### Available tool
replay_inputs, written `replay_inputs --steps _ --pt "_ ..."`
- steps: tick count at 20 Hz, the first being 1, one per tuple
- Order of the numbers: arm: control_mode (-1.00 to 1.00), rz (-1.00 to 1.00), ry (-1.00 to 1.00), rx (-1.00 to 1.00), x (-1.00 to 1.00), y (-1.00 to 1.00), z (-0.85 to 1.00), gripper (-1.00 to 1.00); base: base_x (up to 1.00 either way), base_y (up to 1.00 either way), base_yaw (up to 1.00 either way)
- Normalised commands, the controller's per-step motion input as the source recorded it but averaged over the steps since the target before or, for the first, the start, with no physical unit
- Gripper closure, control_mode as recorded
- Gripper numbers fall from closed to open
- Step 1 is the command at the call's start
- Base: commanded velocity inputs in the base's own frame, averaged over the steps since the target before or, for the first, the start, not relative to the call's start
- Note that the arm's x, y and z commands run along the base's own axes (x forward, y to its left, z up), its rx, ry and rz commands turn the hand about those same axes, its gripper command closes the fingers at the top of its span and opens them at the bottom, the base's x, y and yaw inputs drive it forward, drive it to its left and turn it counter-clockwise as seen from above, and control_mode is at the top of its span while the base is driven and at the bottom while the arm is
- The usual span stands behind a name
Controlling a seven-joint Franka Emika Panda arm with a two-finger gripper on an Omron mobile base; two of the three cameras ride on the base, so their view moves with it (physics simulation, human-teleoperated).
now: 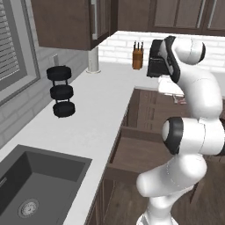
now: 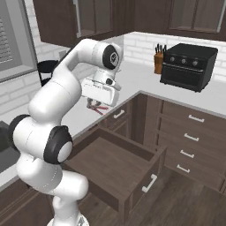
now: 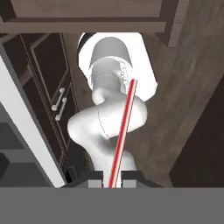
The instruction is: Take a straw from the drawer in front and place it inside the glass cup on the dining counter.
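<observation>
Kitchen corner, white L-shaped desk [image 1: 92, 114] with sink [image 1: 30, 184] at its near left end, dark cabinets below and above. Straw [image 3: 122, 133]: thin red-pink stick, seen in the hand view running up from between the two dark tips of the pincer [image 3: 112, 179], which is clenched on its lower end; the free length reaches out over the robot's own white body and the wood floor [image 3: 188, 87] beneath. In the right base view the pincer [image 2: 98, 106] hangs above the desk edge beside the drawer [image 2: 119, 170], with a bit of red at the fingers; the straw itself is too small there to trace. Drawer is pulled out, brown inside, nothing visible in it from here. Judgement: pick-up looks done, the step in hand is carrying the straw to the glass cup on the dining counter. To do it well: keep the pincer clenched throughout, since the grip is near one end and the long free part could swing or slip; lift clear of the desk edge and drawer front before turning the base; move slowly; bring the straw near upright above the cup mouth, lower its free end inside, then release. Farther along the desk: toaster oven [image 2: 189, 66], knife block [image 2: 158, 62], black tiered stand [image 1: 61, 91].
</observation>
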Motion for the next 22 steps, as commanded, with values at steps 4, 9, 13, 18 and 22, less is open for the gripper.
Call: replay_inputs --steps 4,9,13,18,22 --pt "-1.0 0.0 0.23 0.0 -0.93 0.0 0.37 1.0 0.0 0.0 0.0" --pt "-1.0 0.0 0.1 0.0 -0.91 -0.01 0.25 1.0 0.0 0.0 0.0" --pt "1.0 0.0 0.04 0.0 -0.63 0.0 0.11 1.0 -0.22 0.0 -0.01" --pt "1.0 0.0 0.0 0.0 0.0 0.0 0.0 1.0 -0.99 -0.05 -0.13" --pt "1.0 0.0 0.0 0.0 0.0 0.0 0.0 1.0 -0.82 -0.21 -0.25"
